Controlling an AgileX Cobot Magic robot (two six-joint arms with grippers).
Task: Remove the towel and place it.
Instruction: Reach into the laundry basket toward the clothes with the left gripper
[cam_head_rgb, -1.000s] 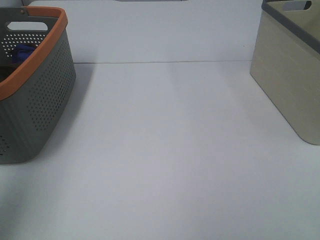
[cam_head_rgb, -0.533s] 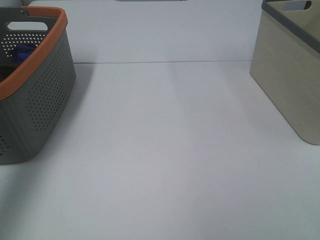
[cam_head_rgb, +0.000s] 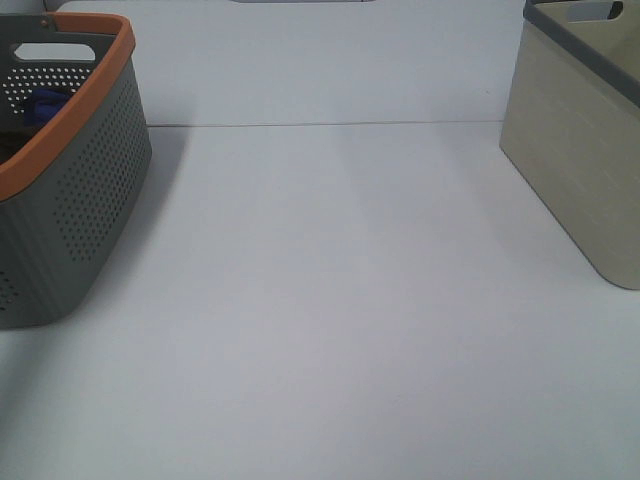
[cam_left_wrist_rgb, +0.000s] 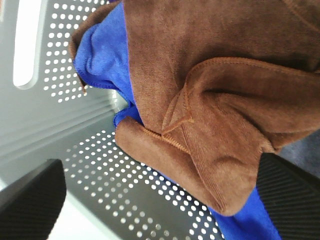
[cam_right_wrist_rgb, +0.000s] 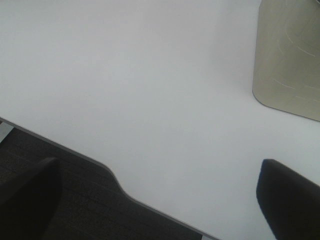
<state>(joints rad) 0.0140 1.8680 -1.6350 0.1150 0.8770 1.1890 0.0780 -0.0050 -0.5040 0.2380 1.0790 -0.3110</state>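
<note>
Grey basket (cam_head_rgb: 90, 190) at the table's (cam_head_rgb: 350, 300) left edge holds the towel (cam_left_wrist_rgb: 215, 100), crumpled over the blue cloth (cam_left_wrist_rgb: 100, 55). It looks soft, light and limp, so pinch the raised hemmed fold. Left gripper (cam_left_wrist_rgb: 160, 200) is spread wide above it, empty. Right gripper (cam_right_wrist_rgb: 160, 195) is spread over the near edge.

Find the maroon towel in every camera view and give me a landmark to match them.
Exterior high: not clearly visible; a dark patch at the picture's left edge inside the grey perforated basket, beside the blue cloth, may be it.
Left wrist: the towel fills most of the picture, lying over the blue cloth.
Right wrist: not in it.
Landmark: the basket's perforated wall with its slot handle, seen in exterior high and left wrist.
</note>
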